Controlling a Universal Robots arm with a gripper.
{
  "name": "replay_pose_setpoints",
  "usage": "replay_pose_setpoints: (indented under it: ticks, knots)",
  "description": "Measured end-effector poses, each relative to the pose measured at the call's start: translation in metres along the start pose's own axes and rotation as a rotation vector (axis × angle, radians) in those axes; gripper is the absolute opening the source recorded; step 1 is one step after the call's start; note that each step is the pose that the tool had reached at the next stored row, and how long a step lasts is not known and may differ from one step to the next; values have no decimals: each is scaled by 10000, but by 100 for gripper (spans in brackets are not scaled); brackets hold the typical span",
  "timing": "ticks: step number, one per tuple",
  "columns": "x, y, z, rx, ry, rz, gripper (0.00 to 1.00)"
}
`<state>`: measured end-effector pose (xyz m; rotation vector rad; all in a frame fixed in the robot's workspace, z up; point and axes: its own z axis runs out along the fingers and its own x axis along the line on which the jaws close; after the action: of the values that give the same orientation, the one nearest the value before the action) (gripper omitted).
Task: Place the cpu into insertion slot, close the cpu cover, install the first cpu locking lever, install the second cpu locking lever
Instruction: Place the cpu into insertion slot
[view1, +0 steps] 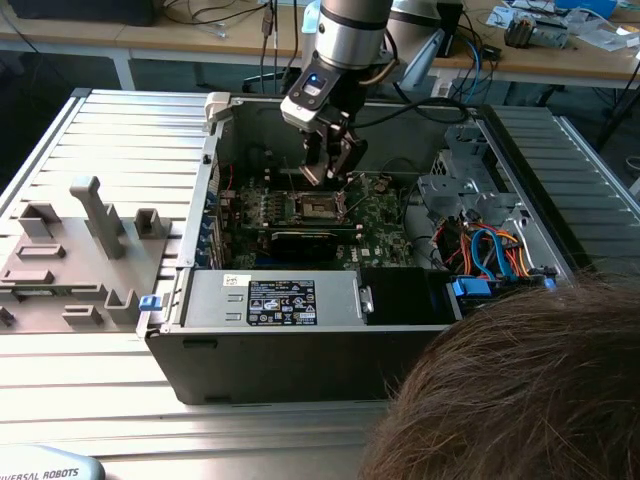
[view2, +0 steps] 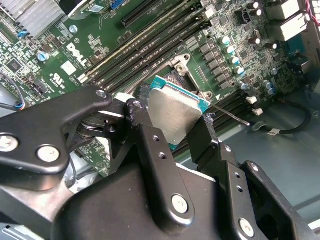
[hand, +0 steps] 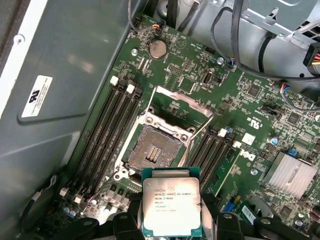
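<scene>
Jaws clamp cpu near insertion slot.

Counts, first wrist view: one cpu, one insertion slot, one cpu cover. Memory slots — four on one side of the insertion slot, four on the other, eight in all as best I can count. One coin cell, one finned heatsink. One gripper, two fingers. Exterior view: one robot arm, one computer case, one long black card, one labelled power supply box, one grey fixture tray, one person's head — hair only.
</scene>
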<state>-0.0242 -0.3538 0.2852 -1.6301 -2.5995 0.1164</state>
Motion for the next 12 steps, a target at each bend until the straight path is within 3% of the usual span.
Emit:
replay_pose_setpoints:
  ticks: [10,11,12]
  knots:
    - [3,6,11,-5,26,251,55]
    - [21,30,10,22,-37,259,55]
    - [22,31,9,27,-41,260,55]
